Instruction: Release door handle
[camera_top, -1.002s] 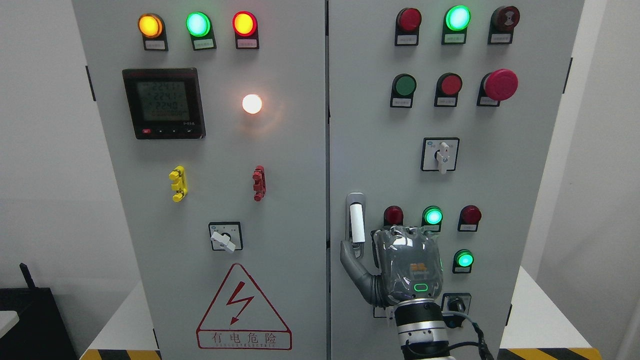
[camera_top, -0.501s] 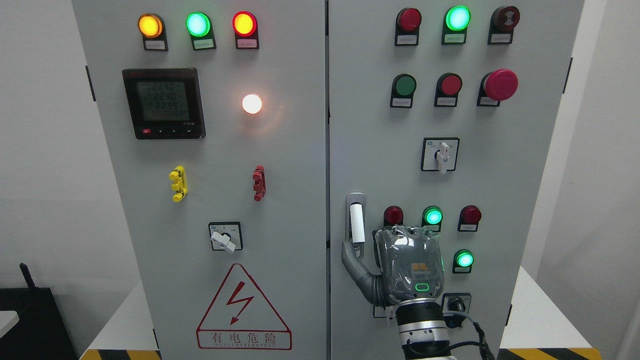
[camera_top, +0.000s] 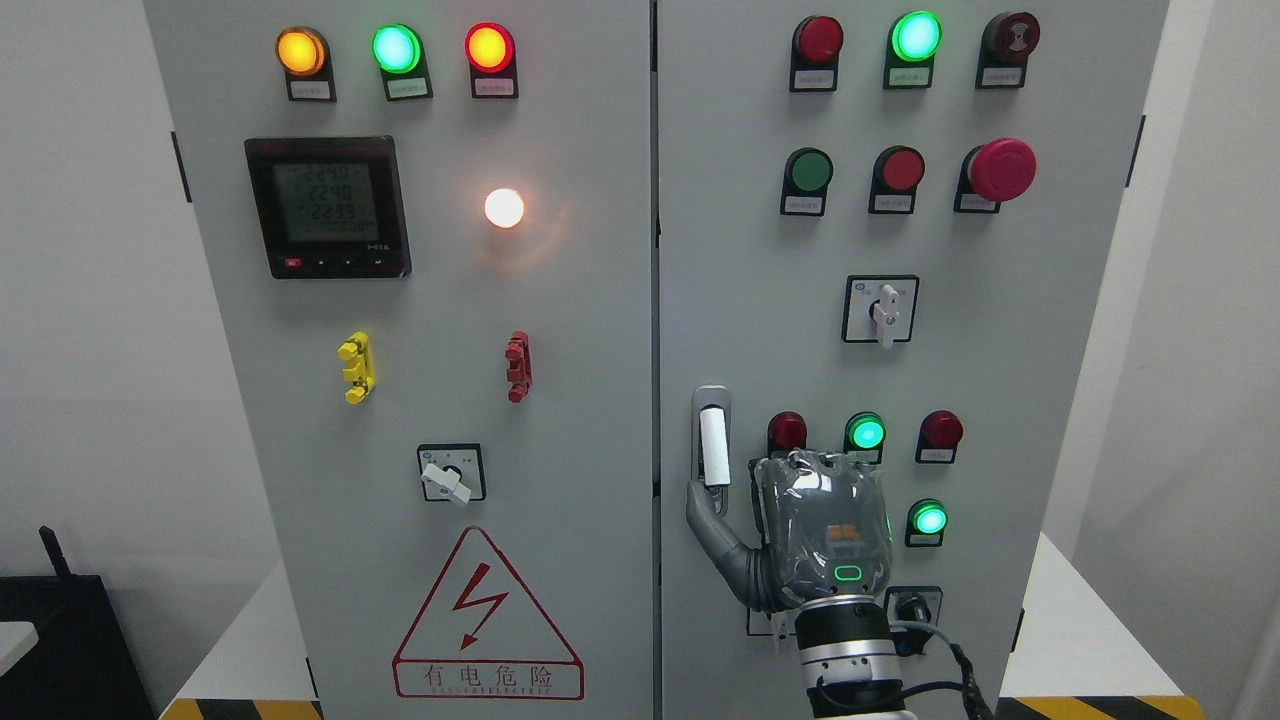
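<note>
On the left door (camera_top: 420, 330) of the grey cabinet: amber, green and red lamps lit along the top, a digital meter (camera_top: 328, 207) below them, a glowing white lamp (camera_top: 504, 208) to its right. Lower down sit a yellow clip (camera_top: 356, 368), a red clip (camera_top: 517, 367), a rotary switch (camera_top: 451, 474), and a red-bordered hazard triangle (camera_top: 487, 620) with a lightning bolt.

Right door (camera_top: 760, 250), just past the centre seam: door handle (camera_top: 711, 446), upright, white grip in a grey housing, at the door's left edge. Thumb of the right hand (camera_top: 805, 540) points up beneath the handle, tip at or just under its lower end; contact cannot be confirmed. Palm lies beside the handle, back of hand toward the camera, fingers bent forward toward the panel and holding nothing visible. Wrist enters from the bottom edge, right of middle.

Further right: indicator lamps, three lit green (camera_top: 866, 433), a selector switch (camera_top: 880, 310), and a red mushroom button (camera_top: 1000, 169) near the top.
</note>
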